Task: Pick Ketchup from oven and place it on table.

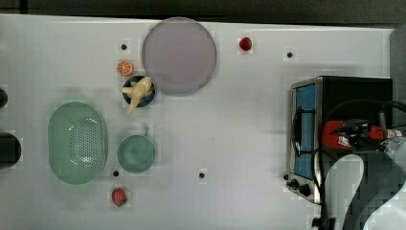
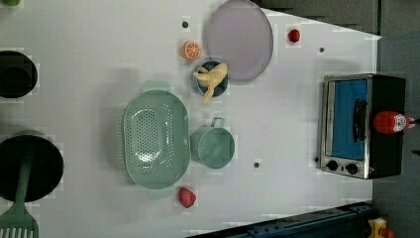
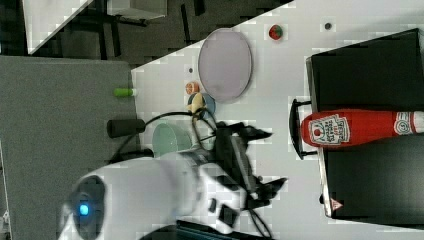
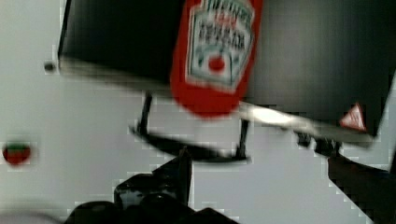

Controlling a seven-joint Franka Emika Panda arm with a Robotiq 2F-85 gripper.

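As seen at the top view's far left, colander (image 1: 77, 142): pale green, oval, resting on the table (image 1: 239, 124).
Cup (image 1: 136, 153): green, just right of the colander, handle pointing toward the bowl.
Lower strawberry (image 1: 119, 197): red, near the cup, toward the top view's bottom edge.
Bowl (image 1: 146, 98): dark blue, holding a yellow banana toy (image 1: 139, 91); orange slice (image 1: 125, 68) just beside it.
Plate (image 1: 178, 55): round, grey-lilac, touching the bowl's right side.
Upper strawberry (image 1: 245, 44): right of the plate, apart from it.
Oven (image 1: 306, 100): at the top view's right, blue glass door facing left.
Ketchup (image 1: 333, 136): lying on its side on the oven's black top, base at the door-side edge, cap toward the back.
Gripper (image 3: 267, 157): over the ketchup in the top view, clear of it in the right view; jaws spread wide, holding nothing.
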